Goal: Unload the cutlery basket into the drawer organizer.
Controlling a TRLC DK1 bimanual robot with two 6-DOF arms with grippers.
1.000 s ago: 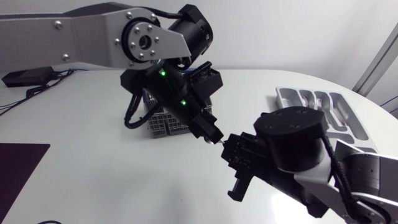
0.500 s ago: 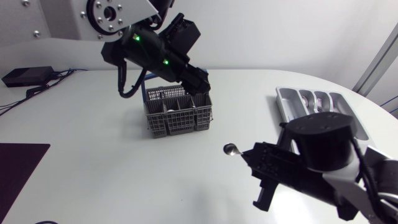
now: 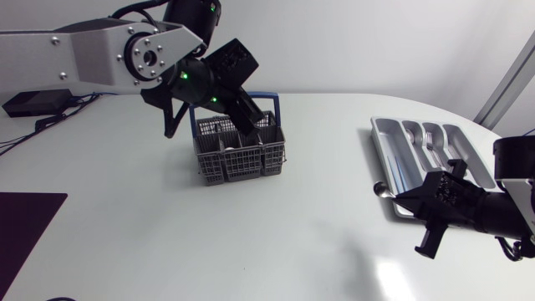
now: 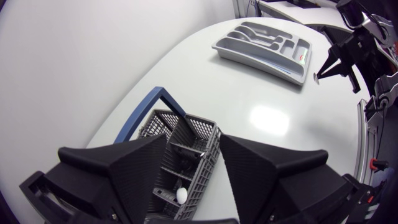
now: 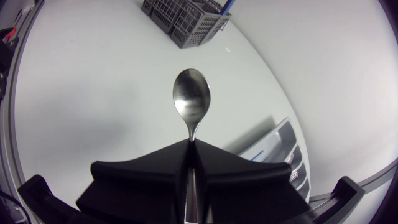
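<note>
White desk (image 3: 167, 242) carried the grey wire cutlery basket (image 3: 241, 155) near its middle and the silver drawer organizer (image 3: 386, 146) well apart, toward the right arm's side. Left claw (image 4: 194, 142) hung released just above the basket, its fingers spread wide over the compartments, one of which held a small pale rounded item (image 4: 181, 195). Right claw (image 5: 190, 146) was clenched on the handle of a spoon (image 5: 191, 102), the bowl jutting out ahead of it, close beside the organizer's near corner. Some cutlery (image 3: 430, 136) lay in the organizer.
</note>
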